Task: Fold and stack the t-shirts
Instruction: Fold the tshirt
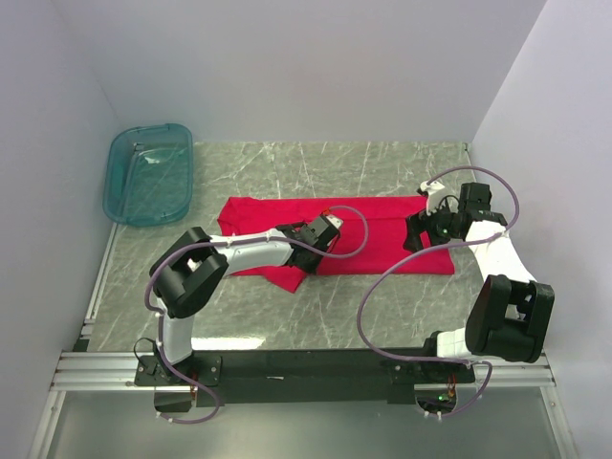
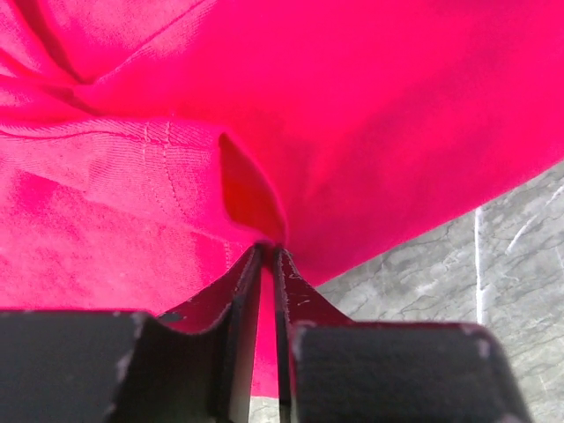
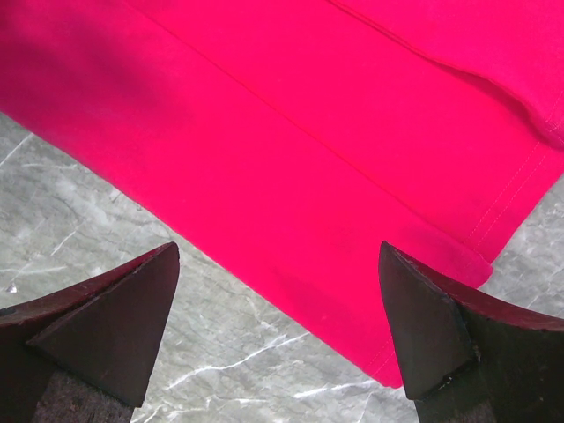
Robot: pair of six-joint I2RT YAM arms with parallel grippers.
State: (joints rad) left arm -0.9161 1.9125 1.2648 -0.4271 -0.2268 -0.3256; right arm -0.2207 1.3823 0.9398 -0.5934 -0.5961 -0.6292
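Left gripper (image 2: 269,254) pinches a soft fold of the red t-shirt (image 1: 378,229), jaws nearly together; right gripper (image 3: 279,264) gapes wide, empty, over its stitched hem on the veined grey bench (image 1: 316,316).

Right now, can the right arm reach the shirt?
Probably yes: its open pincer sits right above the edge of the shirt, with nothing in between.

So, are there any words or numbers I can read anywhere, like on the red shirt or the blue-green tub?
There are no words or numbers to read in any view.
red t-shirt: plain cloth, no print or label in view.
teal tub: no marking shows.
left arm and right arm: no lettering can be made out; anything there is too small to tell.
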